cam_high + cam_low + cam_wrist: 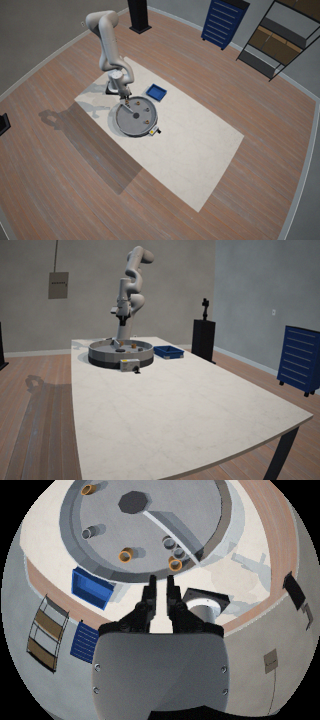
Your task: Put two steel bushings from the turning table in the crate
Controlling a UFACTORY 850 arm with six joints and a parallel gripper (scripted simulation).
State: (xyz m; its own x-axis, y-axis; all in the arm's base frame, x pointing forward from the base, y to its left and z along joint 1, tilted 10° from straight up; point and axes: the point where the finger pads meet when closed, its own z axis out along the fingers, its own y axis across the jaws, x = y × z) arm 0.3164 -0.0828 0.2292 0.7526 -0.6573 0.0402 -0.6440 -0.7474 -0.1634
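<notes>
End effector hangs above turning table, empty.

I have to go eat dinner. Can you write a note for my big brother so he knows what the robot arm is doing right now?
Gripper: nearly shut, holding nothing, hovering above the turning table's edge nearest the arm.
Things: three orange bushings and one clear steel bushing sit on the turning table; two more grey ones seem to lie by the divider bar. The blue crate beside it looks to have nothing in it.
Done: nothing moved yet.
Left: pick two steel bushings, drop them in the crate, leave the orange ones, let go.
</notes>
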